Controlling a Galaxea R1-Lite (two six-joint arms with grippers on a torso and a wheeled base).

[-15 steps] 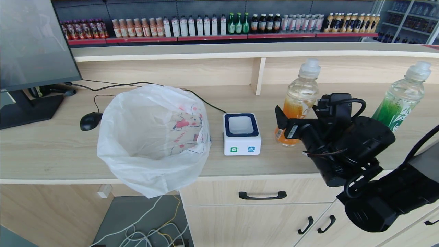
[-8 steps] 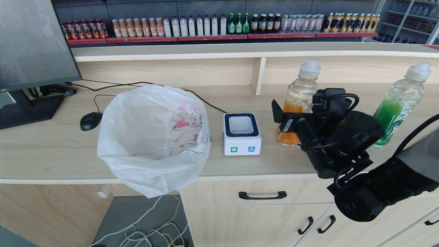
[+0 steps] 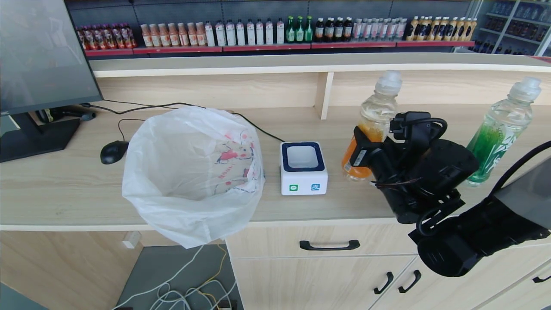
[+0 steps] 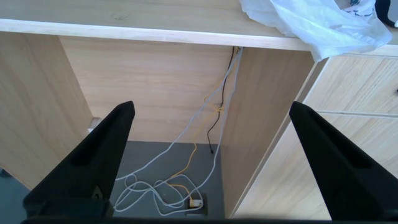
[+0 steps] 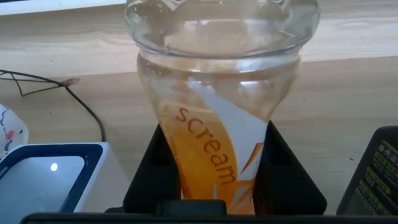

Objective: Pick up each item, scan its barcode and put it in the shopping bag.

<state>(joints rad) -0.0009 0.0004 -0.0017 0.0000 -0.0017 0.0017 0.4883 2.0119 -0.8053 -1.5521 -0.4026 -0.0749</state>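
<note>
Orange-labelled bottle [image 3: 381, 114], clear liquid inside, clamped in right pincer [image 5: 214, 168]; left pincer [image 4: 211, 109] wide; shopping bag [image 3: 193, 193] gaping.

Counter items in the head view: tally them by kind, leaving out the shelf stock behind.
Bottles: 2 (orange bottle, green bottle)
Scanner: 1
Shopping bag: 1
Mouse: 1
Monitor: 1
Total: 6

Bright, even light overhead — soft, faint shadows on the counter [image 3: 64, 193].
</note>
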